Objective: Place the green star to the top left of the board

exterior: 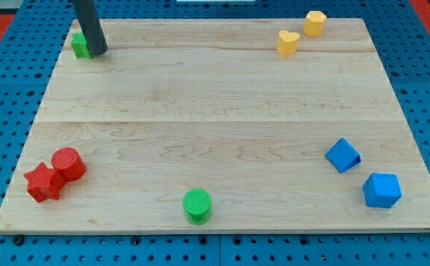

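The green star sits at the view's top left corner of the wooden board, partly hidden behind my rod. My tip rests on the board just to the right of the green star, touching or nearly touching it. The rod rises up and out of the view's top edge.
A green cylinder stands near the bottom edge at the middle. A red cylinder and a red star touch at the bottom left. Two blue blocks lie at the right. A yellow heart and a yellow block sit at the top right.
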`<state>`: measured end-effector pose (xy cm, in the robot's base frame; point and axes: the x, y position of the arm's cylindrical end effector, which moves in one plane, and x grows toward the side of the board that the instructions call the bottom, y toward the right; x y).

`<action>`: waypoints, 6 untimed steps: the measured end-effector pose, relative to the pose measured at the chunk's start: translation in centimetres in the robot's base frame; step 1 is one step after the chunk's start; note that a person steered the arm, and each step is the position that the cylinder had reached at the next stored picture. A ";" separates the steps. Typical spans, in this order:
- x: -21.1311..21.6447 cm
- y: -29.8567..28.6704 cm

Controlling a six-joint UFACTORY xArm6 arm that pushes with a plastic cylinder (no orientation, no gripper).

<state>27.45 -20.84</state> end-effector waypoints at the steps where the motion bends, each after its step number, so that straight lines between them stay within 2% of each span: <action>1: 2.0 1.4; 2: 2.2 -4.0; 4: -4.0 -1.7; 5: -2.6 0.1; 6: 4.3 5.7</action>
